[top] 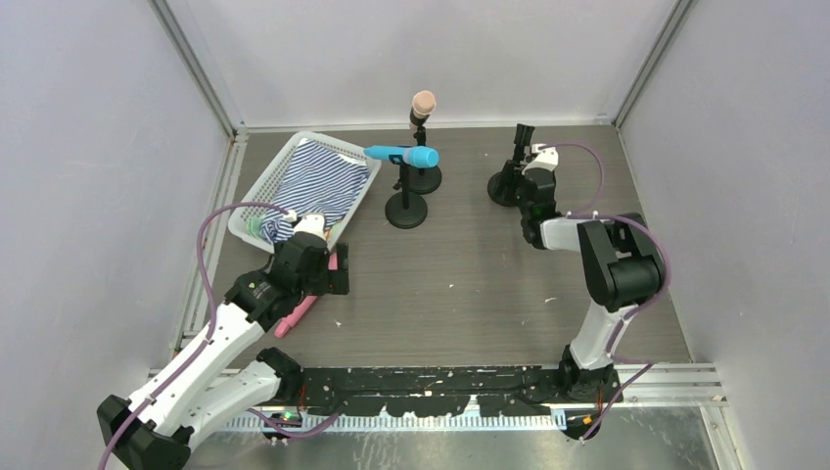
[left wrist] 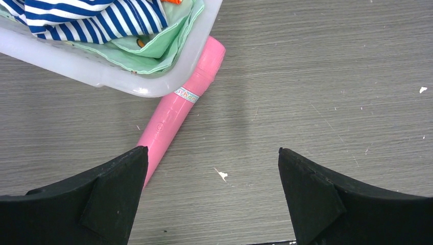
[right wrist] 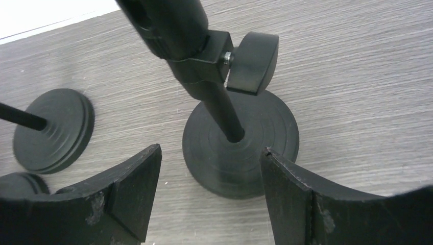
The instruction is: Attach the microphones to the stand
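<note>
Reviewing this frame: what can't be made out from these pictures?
- Pink microphone: left wrist view, lower end hidden behind a left finger; top view, the left arm covers its middle.
- Empty stand: right wrist view, its top is cut off by the top edge.
- Basket: striped cloth hides whatever lies beneath.

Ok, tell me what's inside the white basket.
The white basket holds a blue-and-white striped cloth lying on a mint-green cloth. Anything beneath them is covered.

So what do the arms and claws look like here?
The left arm and right arm have white links with black joints, each trailing a purple cable. The left claw and right claw have matte black wedge-shaped fingers, the right's scuffed pale.
</note>
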{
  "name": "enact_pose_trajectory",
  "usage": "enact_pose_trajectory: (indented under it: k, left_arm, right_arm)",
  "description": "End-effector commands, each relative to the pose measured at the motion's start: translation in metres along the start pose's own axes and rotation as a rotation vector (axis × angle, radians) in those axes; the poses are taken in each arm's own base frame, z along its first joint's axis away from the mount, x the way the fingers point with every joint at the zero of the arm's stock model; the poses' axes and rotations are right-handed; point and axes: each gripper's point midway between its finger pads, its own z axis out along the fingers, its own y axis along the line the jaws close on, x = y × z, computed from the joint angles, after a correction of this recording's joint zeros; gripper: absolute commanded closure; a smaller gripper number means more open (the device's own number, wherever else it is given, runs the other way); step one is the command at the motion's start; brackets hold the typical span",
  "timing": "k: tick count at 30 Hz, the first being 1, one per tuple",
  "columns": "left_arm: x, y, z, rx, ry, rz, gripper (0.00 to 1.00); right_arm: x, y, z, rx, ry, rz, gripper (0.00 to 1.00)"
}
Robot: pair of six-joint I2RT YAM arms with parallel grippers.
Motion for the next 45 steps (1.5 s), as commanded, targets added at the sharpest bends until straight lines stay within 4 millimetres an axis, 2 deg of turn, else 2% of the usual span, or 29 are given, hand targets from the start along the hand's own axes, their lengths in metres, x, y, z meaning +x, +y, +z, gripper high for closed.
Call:
enact_pose_trajectory:
  k: [1, 8, 14, 18, 22, 25, 29, 37, 38, 41, 45]
  left_arm:
    - [-0.013, -0.001, -0.007, 0.007, -0.034, -0.005, 0.0]
    - [-0.013, 0.001, -0.005, -0.005, -0.035, 0.0, 0.0]
    - [-0.013, 0.002, -0.004, -0.012, -0.032, 0.0, 0.0]
    - [-0.013, 0.003, -0.004, -0.021, -0.038, -0.005, 0.0]
    - [-0.014, 0.004, -0.005, -0.021, -0.043, -0.011, 0.0]
    - [-0.016, 0.005, -0.005, -0.029, -0.055, -0.024, 0.0]
    - [-0.019, 0.006, -0.008, -0.03, -0.083, -0.065, 0.0]
    - [-0.003, 0.005, -0.008, -0.029, -0.065, -0.262, 0.0]
    - [0.0, 0.005, -0.008, -0.034, -0.059, -0.284, 0.0]
    - [0.009, 0.008, -0.006, -0.049, -0.045, -0.325, 0.0]
    - [0.011, 0.014, -0.006, -0.078, -0.049, -0.325, 0.0]
  right_arm:
    - [-0.051, 0.011, 0.02, -0.027, -0.212, 0.008, 0.27]
    - [-0.047, 0.013, 0.04, -0.042, -0.257, 0.017, 0.38]
    - [-0.044, 0.01, 0.051, -0.063, -0.266, 0.023, 0.59]
    - [-0.042, 0.016, 0.048, -0.1, -0.26, 0.001, 0.73]
    - [-0.042, 0.023, 0.034, -0.151, -0.248, -0.011, 0.89]
    - [-0.039, 0.03, 0.016, -0.18, -0.235, -0.025, 0.97]
    - [-0.024, 0.056, -0.014, -0.222, -0.19, -0.127, 0.99]
    - [0.009, 0.119, -0.108, -0.267, -0.165, -0.283, 0.99]
    - [0.011, 0.12, -0.117, -0.264, -0.17, -0.274, 0.99]
    - [0.025, 0.14, -0.151, -0.307, -0.167, -0.26, 0.99]
    - [0.049, 0.151, -0.184, -0.342, -0.149, -0.29, 0.99]
